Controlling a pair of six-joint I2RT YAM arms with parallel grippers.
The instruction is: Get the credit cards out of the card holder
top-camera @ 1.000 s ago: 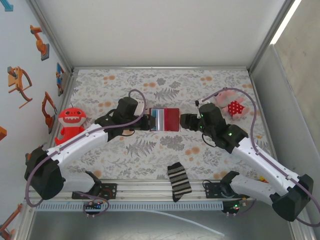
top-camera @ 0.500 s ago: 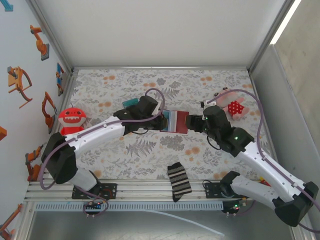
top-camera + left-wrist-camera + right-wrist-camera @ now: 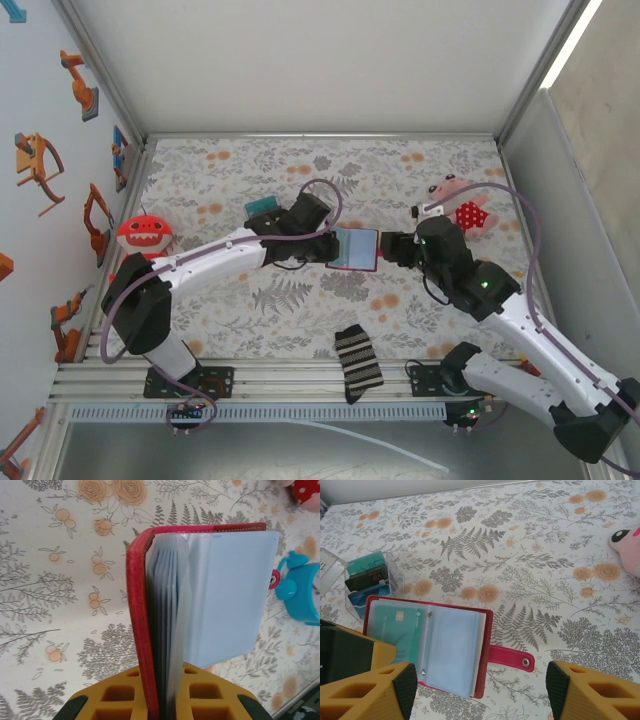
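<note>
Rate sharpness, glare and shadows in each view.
Top external: even light, a ceiling strip blown out at upper right, faint soft shadows under the arms. Left wrist: the wallet is very close, its pale pockets washed out, and the left gripper is softer at the bottom edge. Right wrist: wallet and teal card are sharp with no glare; the right gripper is blurred in the foreground.

teal card [image 3: 395, 625] corner behind right pincer [image 3: 477, 682] finger [image 3: 370, 690] | pink plush [image 3: 627, 547] cut by edge
</note>
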